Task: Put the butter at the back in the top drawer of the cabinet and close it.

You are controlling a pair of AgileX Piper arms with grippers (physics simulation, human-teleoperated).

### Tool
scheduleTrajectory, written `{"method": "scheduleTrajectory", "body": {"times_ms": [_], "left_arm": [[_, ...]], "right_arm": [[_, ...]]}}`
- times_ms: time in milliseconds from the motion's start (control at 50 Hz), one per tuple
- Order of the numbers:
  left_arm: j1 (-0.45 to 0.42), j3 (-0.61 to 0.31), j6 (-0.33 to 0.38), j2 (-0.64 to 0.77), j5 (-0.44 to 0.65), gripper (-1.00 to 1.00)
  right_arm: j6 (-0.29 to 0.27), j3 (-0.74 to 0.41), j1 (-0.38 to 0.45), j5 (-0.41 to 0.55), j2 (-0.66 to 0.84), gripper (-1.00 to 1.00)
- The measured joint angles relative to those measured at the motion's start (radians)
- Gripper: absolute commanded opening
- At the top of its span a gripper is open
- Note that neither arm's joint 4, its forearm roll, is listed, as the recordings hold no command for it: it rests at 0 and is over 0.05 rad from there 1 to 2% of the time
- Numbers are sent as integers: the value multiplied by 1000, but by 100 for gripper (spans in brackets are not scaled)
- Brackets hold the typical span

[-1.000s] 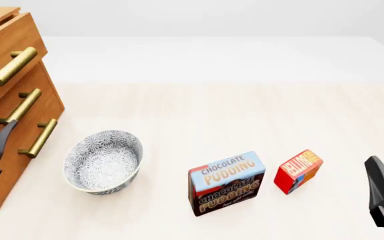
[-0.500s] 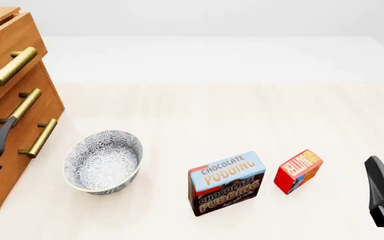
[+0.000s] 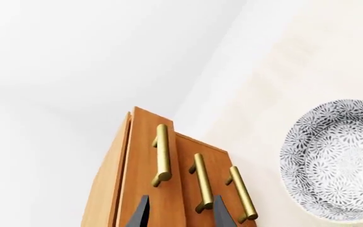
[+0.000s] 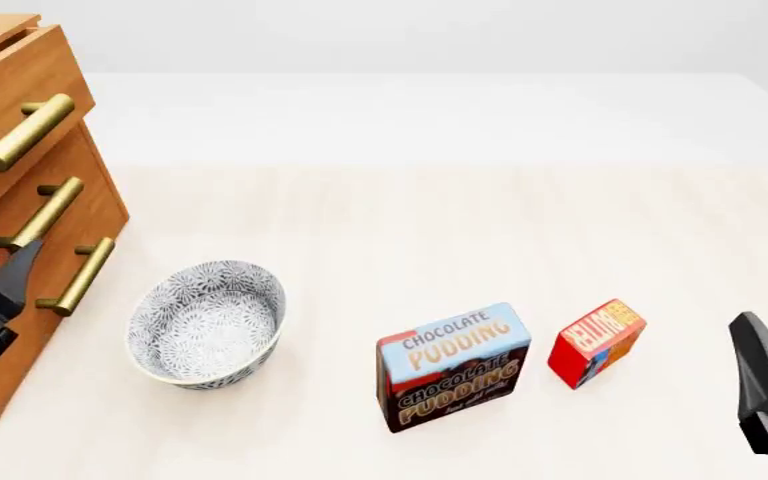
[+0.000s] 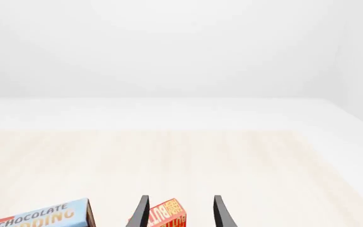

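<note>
Butter [image 4: 596,342] stands on the table right of the pudding box [image 4: 452,365], nearer the right gripper [image 5: 178,210], whose parted, empty jaws frame the box's top directly ahead. Across the table, the left gripper [image 3: 176,213], jaws likewise apart and empty, points at the cabinet [image 4: 17,215] below the top drawer [image 4: 13,92], which appears slightly open.

cabinet [image 3: 147,189] — bowl [image 3: 336,158] beside

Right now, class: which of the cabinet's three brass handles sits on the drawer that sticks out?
The uppermost handle, on the top drawer. That drawer's front juts past the two flush drawers below it.
</note>
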Motion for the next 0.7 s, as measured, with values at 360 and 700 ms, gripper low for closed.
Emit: {"method": "scheduleTrajectory", "body": {"times_ms": [360,700], "left_arm": [[34,33,78,50,-82,100],[39,40,129,106,-153,100]], "right_arm": [[0,0,0,0,0,100],[0,0,0,0,0,100]]}}
